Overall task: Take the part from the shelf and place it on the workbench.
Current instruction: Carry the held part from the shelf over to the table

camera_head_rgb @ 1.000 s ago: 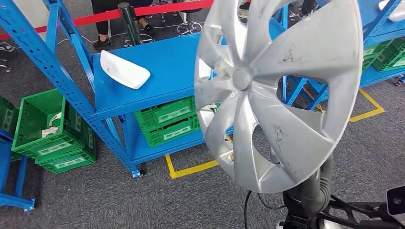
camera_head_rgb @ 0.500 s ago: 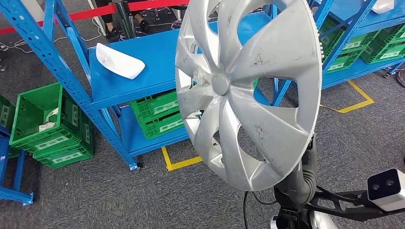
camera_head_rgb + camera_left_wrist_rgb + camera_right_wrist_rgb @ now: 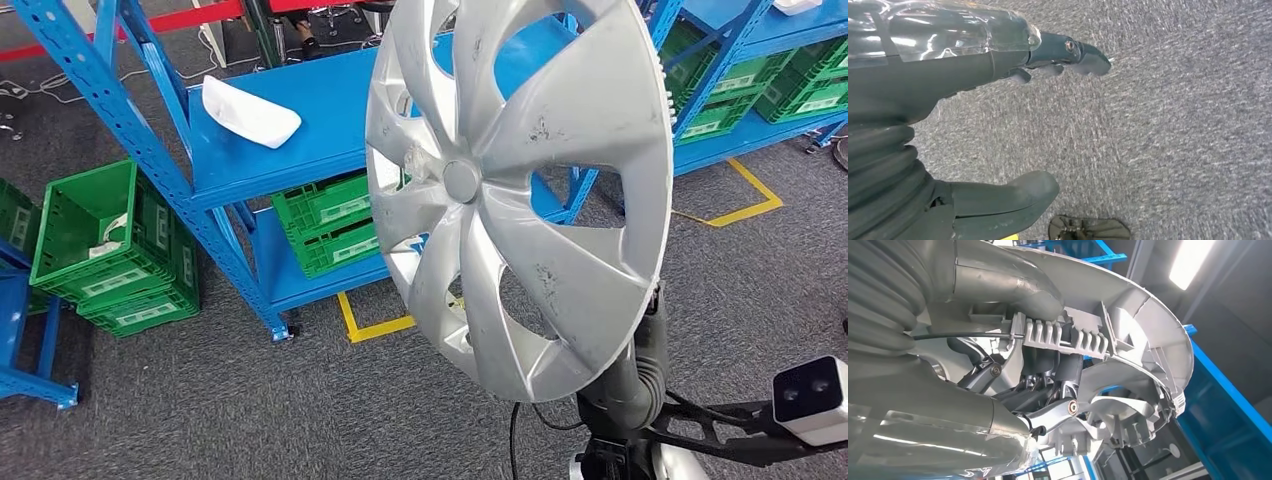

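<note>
View shifted slightly, 1 hubcap (image 3: 520, 190) held

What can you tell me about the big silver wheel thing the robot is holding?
The hubcap is a round silver cover that looks like plastic, with curved spokes, big gaps between them and a small round cap in the middle. Its face is scuffed with dark marks. It is held up on edge in front of the blue shelves. The right hand grips it from behind, where ribs and clips line the rim.

silver hubcap (image 3: 520, 190), blue shelf (image 3: 300, 150), green crates (image 3: 100, 250)
</note>
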Tool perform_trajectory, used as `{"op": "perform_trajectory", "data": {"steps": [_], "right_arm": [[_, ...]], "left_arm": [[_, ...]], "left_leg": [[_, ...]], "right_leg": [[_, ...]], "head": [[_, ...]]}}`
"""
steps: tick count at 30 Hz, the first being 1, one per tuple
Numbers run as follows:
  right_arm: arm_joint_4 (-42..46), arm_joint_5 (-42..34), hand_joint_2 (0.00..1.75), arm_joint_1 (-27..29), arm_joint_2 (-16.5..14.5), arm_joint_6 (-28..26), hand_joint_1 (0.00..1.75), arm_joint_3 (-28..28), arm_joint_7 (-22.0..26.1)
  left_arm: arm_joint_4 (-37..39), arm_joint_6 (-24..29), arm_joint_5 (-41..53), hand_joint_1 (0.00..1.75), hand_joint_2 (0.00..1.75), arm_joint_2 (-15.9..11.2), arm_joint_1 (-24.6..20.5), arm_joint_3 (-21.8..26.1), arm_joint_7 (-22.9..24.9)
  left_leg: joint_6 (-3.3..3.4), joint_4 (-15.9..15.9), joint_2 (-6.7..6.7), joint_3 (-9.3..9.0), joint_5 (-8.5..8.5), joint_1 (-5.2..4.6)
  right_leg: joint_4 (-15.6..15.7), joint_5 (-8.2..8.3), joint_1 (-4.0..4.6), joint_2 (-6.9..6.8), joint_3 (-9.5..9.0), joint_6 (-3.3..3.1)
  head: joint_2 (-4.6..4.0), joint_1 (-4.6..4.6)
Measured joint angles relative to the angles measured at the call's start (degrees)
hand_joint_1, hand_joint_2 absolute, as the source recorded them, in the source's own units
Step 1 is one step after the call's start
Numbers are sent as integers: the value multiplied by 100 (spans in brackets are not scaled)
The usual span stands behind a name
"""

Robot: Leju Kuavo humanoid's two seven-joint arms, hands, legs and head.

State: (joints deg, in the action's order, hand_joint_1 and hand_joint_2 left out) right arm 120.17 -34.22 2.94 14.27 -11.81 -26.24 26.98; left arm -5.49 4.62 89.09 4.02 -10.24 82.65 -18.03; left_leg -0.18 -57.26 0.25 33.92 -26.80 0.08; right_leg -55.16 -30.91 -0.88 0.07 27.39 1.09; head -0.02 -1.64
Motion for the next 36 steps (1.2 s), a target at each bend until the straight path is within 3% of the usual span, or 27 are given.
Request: {"op": "perform_trajectory", "data": {"steps": [2, 5, 6, 7, 8, 10, 12, 14, 16, 18, 20, 21, 22, 23, 25, 27, 29, 32, 33, 36], "right_arm": [[0, -1, 175, 0, 2, 1, 175, 0, -3], [-2, -2, 175, 4, 2, 5, 175, 1, -3], [-5, -2, 175, 8, 2, 7, 175, 1, -3], [-10, -2, 175, 12, 2, 8, 175, 1, -4], [-14, -2, 175, 13, 2, 10, 175, 1, -5], [-19, -1, 175, 11, 2, 22, 175, 0, -9], [-19, 1, 175, 3, 2, 40, 175, -3, -14], [-19, 5, 175, -2, 2, 54, 175, -8, -18], [-16, 11, 175, -3, 7, 62, 175, -9, -20], [-16, 24, 175, -9, 14, 76, 175, -8, -20], [-19, 47, 175, -8, 21, 96, 175, -8, -21], [-22, 58, 175, -5, 24, 102, 175, -9, -21], [-28, 72, 175, -3, 26, 105, 175, -9, -21], [-33, 95, 175, -3, 28, 105, 175, -10, -21], [-39, 210, 175, -11, 29, 98, 175, -11, -23], [-34, 394, 175, -19, 31, 74, 175, -18, -50], [-22, 567, 175, -14, 34, 23, 175, -27, -108], [-7, 738, 175, -16, 48, -39, 175, -36, -185], [4, 765, 175, -20, 51, -48, 175, -37, -195], [32, 812, 175, -22, 52, -69, 175, -40, -204]], "left_arm": [[2, 2, 11, 0, 175, -1, 0, 2, 5], [9, 4, 22, 0, 175, 2, 2, 10, 21], [10, 4, 26, 0, 175, 1, 4, 15, 29], [11, 5, 31, 0, 175, 1, 6, 20, 37], [12, 5, 38, 0, 175, 1, 8, 25, 39], [13, 7, 57, 0, 175, -7, 6, 30, 39], [15, 9, 71, 0, 175, -22, 3, 32, 40], [17, 10, 74, 0, 175, -35, 3, 33, 42], [17, 10, 74, 0, 175, -39, 0, 36, 44], [16, 10, 74, 0, 175, -37, -3, 38, 44], [16, 10, 74, 0, 175, -25, 2, 38, 46], [17, 10, 74, 0, 175, -16, 5, 38, 47], [17, 10, 74, 0, 175, -7, 6, 38, 48], [17, 10, 74, 0, 175, 1, 6, 38, 48], [17, 10, 75, 0, 175, 10, 4, 38, 47], [17, 10, 75, 0, 175, 13, -8, 38, 45], [17, 10, 75, 0, 175, 13, -20, 38, 43], [20, 10, 76, 0, 175, 19, -11, 38, 43], [21, 10, 76, 0, 175, 22, -9, 38, 43], [22, 10, 76, 0, 175, 27, 2, 39, 51]], "left_leg": [[-54, -241, 2, 114, -206, 20], [-105, -1262, -11, 510, -816, 41], [-110, -1517, -16, 593, -899, 40], [-101, -1584, -19, 584, -871, 39], [-77, -1435, -24, 469, -740, 34], [43, -712, -58, 43, -397, 3], [153, -118, -80, -274, -241, -53], [184, 58, -69, -349, -229, -96], [207, 175, -56, -388, -194, -67], [233, 273, -40, -416, -157, -17], [245, 278, -25, -405, -147, -8], [244, 274, -19, -402, -147, -5], [240, 268, -14, -399, -149, 2], [230, 254, -13, -398, -155, 14], [178, 200, -33, -390, -184, 44], [91, 118, -73, -327, -212, 47], [9, 72, -123, -250, -198, 43], [-74, -80, -116, -143, -305, 67], [-94, -308, -79, -38, -457, 75], [-135, -1392, -18, 445, -964, 90]], "right_leg": [[24, 63, -4, -16, 41, -106], [27, 129, 30, -34, 121, -198], [21, 143, 49, -38, 147, -209], [13, 153, 67, -40, 168, -214], [4, 159, 85, -40, 182, -216], [-13, 162, 110, -40, 197, -214], [-28, 174, 109, -40, 224, -186], [-27, 200, 89, -40, 248, -133], [-58, 150, 83, -35, 272, -72], [-431, -111, 72, -22, 439, 10], [-1184, -465, 30, -16, 776, 97], [-1490, -559, 6, -16, 913, 133], [-1621, -546, -17, -17, 974, 163], [-1523, -418, -38, -18, 928, 187], [-827, -11, -83, 40, 602, 224], [-233, 185, -104, 155, 322, 210], [-120, 167, -86, 174, 287, 132], [-100, 199, -81, 31, 317, -4], [-88, 210, -78, -26, 319, -45], [-88, 206, -30, -186, 330, -107]], "head": [[0, 39], [0, 103], [0, 110], [0, 113], [0, 116], [0, 118], [0, 109], [0, 109], [0, 110], [0, 77], [0, 42], [0, 32], [0, 25], [0, 18], [0, 2], [0, -15], [0, -9], [0, 27], [0, 49], [0, 99]]}}
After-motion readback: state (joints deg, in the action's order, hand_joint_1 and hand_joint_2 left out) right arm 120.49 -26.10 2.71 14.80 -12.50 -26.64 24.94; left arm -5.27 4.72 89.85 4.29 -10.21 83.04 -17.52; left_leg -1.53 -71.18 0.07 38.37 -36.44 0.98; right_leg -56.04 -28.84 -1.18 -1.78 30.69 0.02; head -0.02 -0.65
